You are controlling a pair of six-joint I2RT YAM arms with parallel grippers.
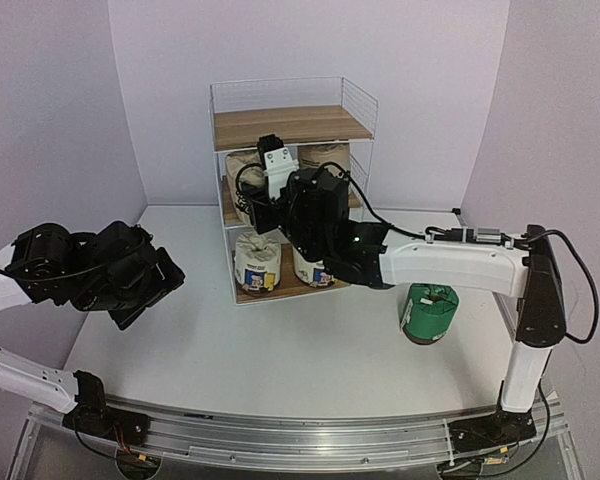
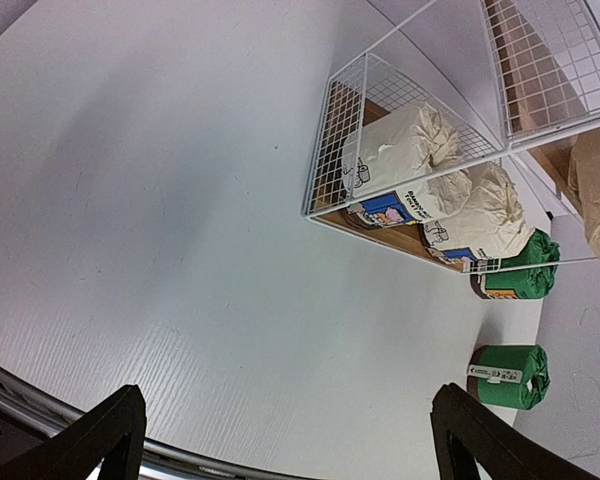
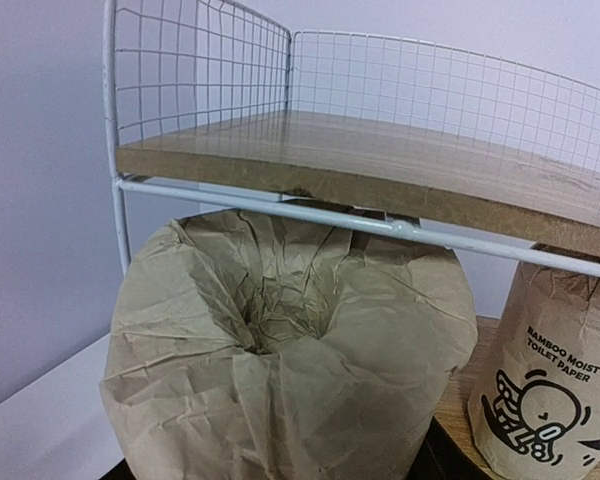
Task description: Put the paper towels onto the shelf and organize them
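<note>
Right gripper [image 1: 264,200] — clamped on a beige roll [image 3: 280,360], which is held inside the shelf [image 1: 292,125] just beneath the top board, beside the second beige roll [image 3: 555,385]. Two white rolls [image 1: 257,262] are seen on the bottom board. One green roll [image 1: 428,312] is stood on the table [image 1: 230,360], right of the shelf. Left gripper [image 2: 290,440] — spread wide, nothing gripped, poised above the table.

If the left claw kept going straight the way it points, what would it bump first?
Most likely the bare table, short of the shelf. The left gripper is open and empty, and nothing shows between it and the tabletop, though depth is hard to judge.
</note>
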